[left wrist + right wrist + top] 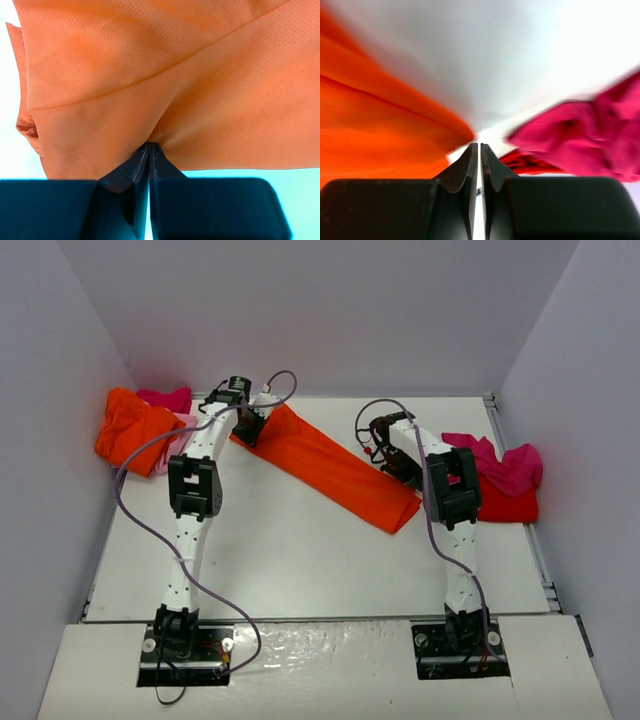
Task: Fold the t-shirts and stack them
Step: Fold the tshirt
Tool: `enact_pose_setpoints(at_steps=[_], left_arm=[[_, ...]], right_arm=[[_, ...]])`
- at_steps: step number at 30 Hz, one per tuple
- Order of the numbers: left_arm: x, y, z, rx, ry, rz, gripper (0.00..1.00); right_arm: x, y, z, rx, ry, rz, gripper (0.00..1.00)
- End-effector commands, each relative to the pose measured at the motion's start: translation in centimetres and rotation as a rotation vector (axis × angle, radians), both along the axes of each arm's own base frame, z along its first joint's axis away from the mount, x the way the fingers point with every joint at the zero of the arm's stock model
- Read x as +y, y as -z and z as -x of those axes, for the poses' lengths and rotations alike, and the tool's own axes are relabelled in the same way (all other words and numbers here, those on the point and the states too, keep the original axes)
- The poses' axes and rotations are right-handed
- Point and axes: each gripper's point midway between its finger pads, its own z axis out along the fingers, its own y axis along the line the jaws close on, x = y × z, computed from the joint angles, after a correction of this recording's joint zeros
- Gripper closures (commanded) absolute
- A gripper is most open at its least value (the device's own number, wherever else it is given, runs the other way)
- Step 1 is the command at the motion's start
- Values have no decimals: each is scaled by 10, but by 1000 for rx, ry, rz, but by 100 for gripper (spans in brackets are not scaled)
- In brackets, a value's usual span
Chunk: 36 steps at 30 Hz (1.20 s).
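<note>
An orange t-shirt (330, 465), folded into a long strip, lies diagonally across the table. My left gripper (248, 428) is at its far left end, shut on an edge of the orange cloth (165, 75), which bunches into the fingertips (150, 145). My right gripper (385, 440) hovers by the strip's right part. In the right wrist view, which is blurred, it (479, 145) is shut with nothing between the fingers, the orange shirt (380, 130) to its left and a magenta shirt (590, 135) to its right.
A heap of orange, magenta and pale pink shirts (135, 430) sits at the back left corner. A magenta shirt (505, 465) lies on a red one (505, 505) at the right edge. White walls enclose the table (300, 560) on three sides.
</note>
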Motion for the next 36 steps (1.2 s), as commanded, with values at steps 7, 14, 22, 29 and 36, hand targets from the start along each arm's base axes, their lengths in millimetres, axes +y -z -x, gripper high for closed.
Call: enact_pose_setpoints(at_steps=[7, 14, 22, 29, 36], left_arm=[[2, 18, -9, -13, -41, -79, 100], [3, 14, -8, -14, -60, -80, 100], [3, -1, 1, -2, -65, -66, 88], [-3, -47, 14, -58, -52, -18, 79], [4, -33, 31, -7, -23, -58, 79]], right_arm=[[31, -98, -41, -281, -103, -92, 100], [61, -96, 22, -117, -197, -264, 100], [84, -54, 81, 103, -311, -323, 100], [105, -17, 74, 150, -349, -307, 100], [113, 4, 63, 175, -346, -299, 100]])
